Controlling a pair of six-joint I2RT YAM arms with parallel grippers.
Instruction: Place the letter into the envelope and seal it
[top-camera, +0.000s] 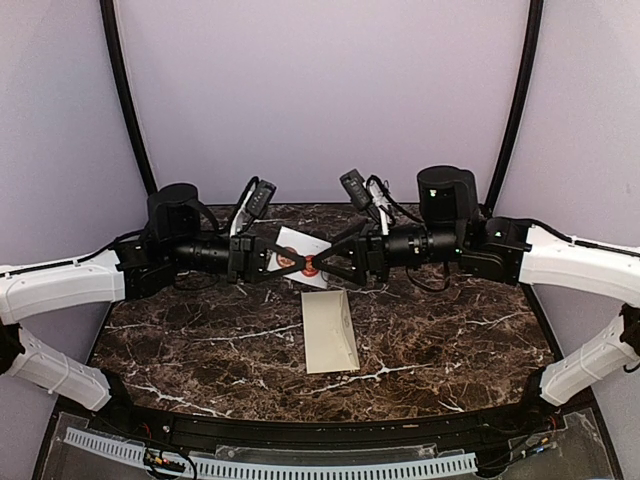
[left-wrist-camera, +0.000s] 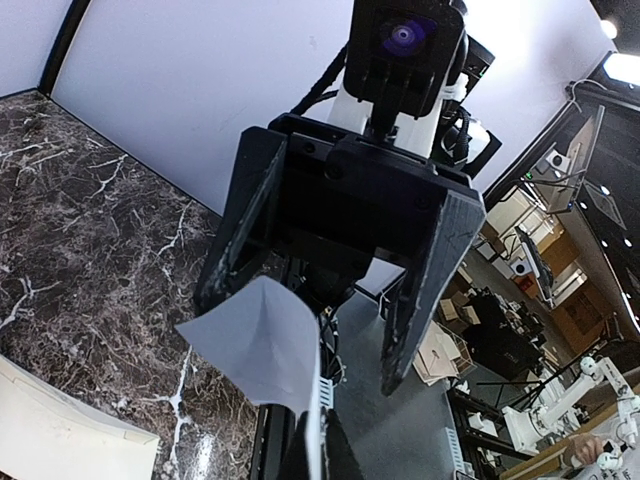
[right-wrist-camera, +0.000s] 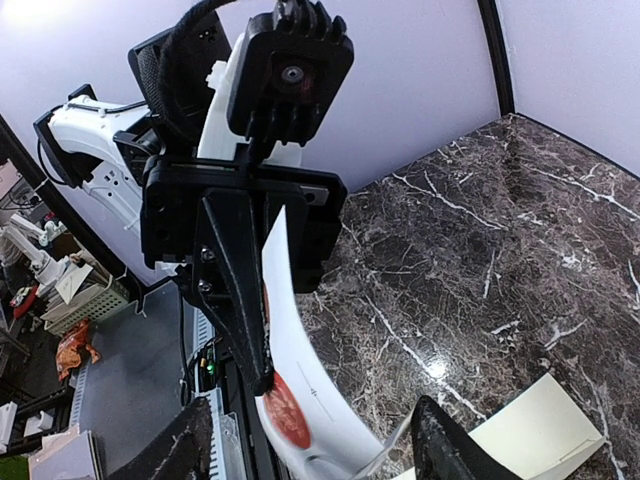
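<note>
The letter (top-camera: 292, 245), a pale sheet with a thin dark ornamental line and two round red seals, hangs in the air above the table's back middle. My left gripper (top-camera: 300, 262) is shut on its edge; the sheet curls up from between the fingers in the left wrist view (left-wrist-camera: 255, 340). My right gripper (top-camera: 322, 265) faces the left one, partly open, with its fingers either side of the sheet (right-wrist-camera: 300, 370) and not closed on it. The plain cream envelope (top-camera: 330, 330) lies flat on the table below, also in the right wrist view (right-wrist-camera: 530, 435).
The dark marble table (top-camera: 200, 340) is walled by pale panels at the back and sides. A cable tray (top-camera: 300, 465) runs along the near edge. Both arms reach in level from the two sides.
</note>
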